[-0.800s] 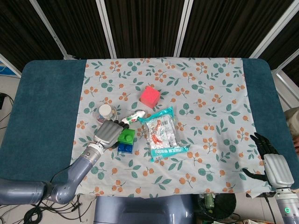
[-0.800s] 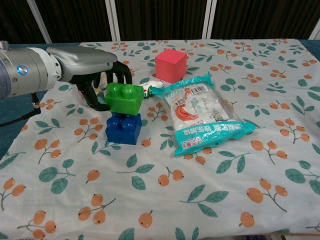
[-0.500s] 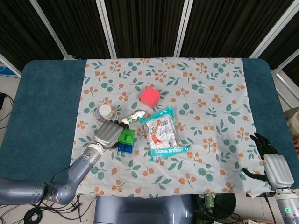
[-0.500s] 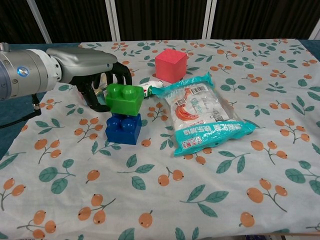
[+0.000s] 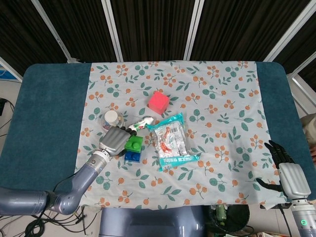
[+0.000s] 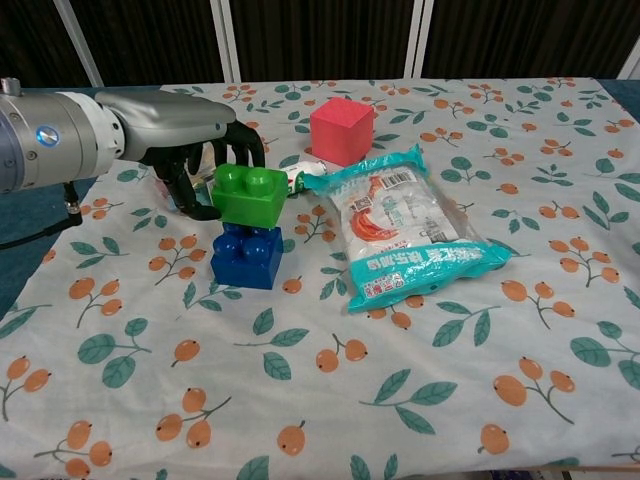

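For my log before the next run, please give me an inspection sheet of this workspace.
Surface: floral cloth over blue table.
Job's things: green brick stacked on blue brick.
Clutter: red cube, snack packet, small tube, round lidded jar.
Hands: left hand at the green brick, grip unclear; right hand open, at table edge.
Cables: some on the floor.
Surroundings: dark slatted wall.

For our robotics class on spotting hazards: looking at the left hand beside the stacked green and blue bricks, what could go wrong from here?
1. The left hand has its fingers at the green brick, which sits on the blue brick; a sideways nudge could topple or split the stack.
2. The snack packet lies close beside the stack, so a falling brick might land on it.
3. A small tube and a jar lie just behind the hand and could get knocked.
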Tool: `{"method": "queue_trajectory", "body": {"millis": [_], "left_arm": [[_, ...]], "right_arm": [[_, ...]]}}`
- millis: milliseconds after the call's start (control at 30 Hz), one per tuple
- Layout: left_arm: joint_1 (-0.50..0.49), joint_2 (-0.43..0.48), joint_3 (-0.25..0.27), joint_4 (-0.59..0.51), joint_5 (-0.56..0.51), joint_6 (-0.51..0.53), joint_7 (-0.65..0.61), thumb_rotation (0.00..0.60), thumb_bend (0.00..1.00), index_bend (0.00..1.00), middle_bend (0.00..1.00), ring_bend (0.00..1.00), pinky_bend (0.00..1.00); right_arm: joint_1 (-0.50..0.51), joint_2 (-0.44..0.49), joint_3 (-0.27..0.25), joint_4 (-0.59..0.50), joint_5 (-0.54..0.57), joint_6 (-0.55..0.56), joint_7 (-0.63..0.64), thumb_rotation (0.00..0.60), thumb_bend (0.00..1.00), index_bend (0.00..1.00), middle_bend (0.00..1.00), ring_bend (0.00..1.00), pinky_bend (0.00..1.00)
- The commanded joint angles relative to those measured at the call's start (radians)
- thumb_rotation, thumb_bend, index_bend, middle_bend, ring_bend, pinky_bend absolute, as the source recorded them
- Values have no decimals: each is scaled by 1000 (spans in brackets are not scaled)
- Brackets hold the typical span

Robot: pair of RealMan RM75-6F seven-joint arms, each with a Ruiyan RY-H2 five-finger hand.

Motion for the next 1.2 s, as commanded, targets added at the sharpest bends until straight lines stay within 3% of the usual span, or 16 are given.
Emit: {"method": "queue_trajectory", "body": {"millis": [33,1200], "left_arm": [[-2,-1,2,3,-1,-2,0,600,363,403,362,289,399],[-26,-49,49,61,-13,-14,40,600,363,404,363,289,398]], "right_arm": [[0,0,0,0,0,0,0,600,216,25,0,0,209],[1,1,3,-2,7,-5,12,600,215,25,0,0,209]]}}
